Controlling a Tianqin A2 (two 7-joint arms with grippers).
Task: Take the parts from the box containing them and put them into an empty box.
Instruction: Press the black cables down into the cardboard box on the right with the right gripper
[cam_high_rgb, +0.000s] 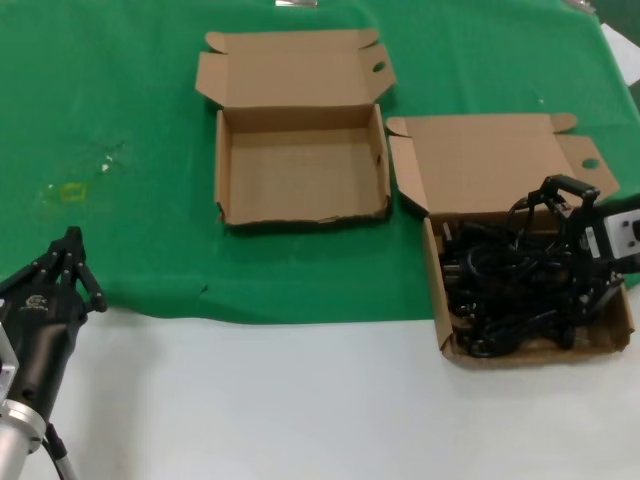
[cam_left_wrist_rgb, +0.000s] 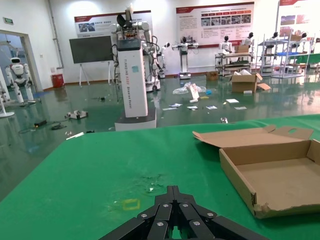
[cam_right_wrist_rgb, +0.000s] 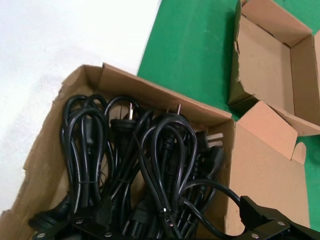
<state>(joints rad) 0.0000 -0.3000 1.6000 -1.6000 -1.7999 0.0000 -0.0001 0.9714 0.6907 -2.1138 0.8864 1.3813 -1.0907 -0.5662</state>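
Observation:
The box holding the parts (cam_high_rgb: 436, 285) sits at the right on the table's front part, lid open; it is full of black coiled power cords (cam_high_rgb: 500, 290). My right gripper (cam_high_rgb: 562, 250) is down in this box, open, its fingers spread wide on either side of a bundle of cords (cam_right_wrist_rgb: 167, 150). In the right wrist view the box wall (cam_right_wrist_rgb: 150, 92) shows beyond the cords. The empty box (cam_high_rgb: 300, 175), wide and shallow, lies open in the middle of the green mat. My left gripper (cam_high_rgb: 70, 262) is shut and empty at the front left, far from both boxes.
A green mat (cam_high_rgb: 120, 100) covers the back of the table; the front is white (cam_high_rgb: 300, 400). The empty box also shows in the left wrist view (cam_left_wrist_rgb: 280, 175) and the right wrist view (cam_right_wrist_rgb: 265, 65). A small yellow mark (cam_high_rgb: 70, 190) lies on the mat.

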